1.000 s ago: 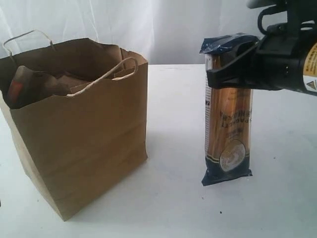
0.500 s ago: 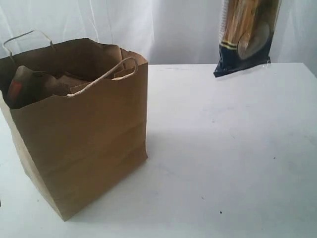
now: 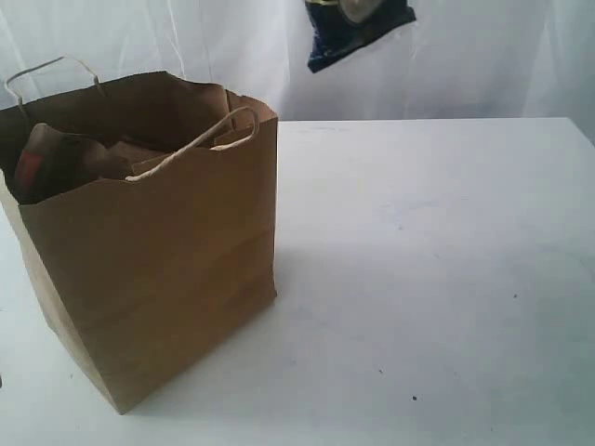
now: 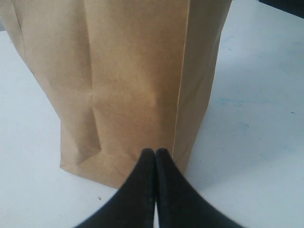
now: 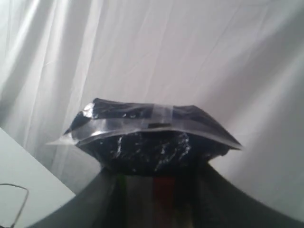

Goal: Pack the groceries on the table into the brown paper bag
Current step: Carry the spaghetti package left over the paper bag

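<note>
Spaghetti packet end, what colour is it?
Dark navy blue; the spaghetti packet shows best in the right wrist view.

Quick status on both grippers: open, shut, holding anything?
Left gripper: shut, holding nothing, close to the brown paper bag.
Right gripper: shut on the spaghetti packet, held in the air.

Left hand [image 4: 156, 151] has smooth, black, tapering fingers [image 4: 138, 187].
</note>
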`<state>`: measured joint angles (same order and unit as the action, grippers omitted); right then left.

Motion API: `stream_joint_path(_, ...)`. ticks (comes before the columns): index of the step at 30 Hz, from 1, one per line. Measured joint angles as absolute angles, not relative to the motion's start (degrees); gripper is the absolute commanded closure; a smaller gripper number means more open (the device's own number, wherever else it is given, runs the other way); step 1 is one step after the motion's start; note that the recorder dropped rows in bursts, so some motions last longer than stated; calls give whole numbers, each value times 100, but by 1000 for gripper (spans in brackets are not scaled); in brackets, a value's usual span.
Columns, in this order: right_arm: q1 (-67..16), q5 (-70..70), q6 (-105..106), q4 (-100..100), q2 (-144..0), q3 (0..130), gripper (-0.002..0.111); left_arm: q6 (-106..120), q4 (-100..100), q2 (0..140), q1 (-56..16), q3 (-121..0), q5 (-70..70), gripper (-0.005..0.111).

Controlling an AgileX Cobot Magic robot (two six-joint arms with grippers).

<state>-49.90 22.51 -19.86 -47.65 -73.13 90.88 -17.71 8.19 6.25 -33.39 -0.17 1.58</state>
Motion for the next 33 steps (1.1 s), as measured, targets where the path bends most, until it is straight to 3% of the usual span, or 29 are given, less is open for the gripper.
stream_joint_path(14, -5957, 2217, -1781, -4723, -8419, 10090, 108, -1771, 819, 625, -3339, -17, 158, 106)
stream_joint_path(29, -6055, 1956, -1759, -4486, -9553, 10338, 108, -1771, 819, 625, -3339, -17, 158, 106)
stream_joint_path(33, -6055, 2542, -1654, -4450, -9803, 10338, 108, -1771, 819, 625, -3339, -17, 158, 106)
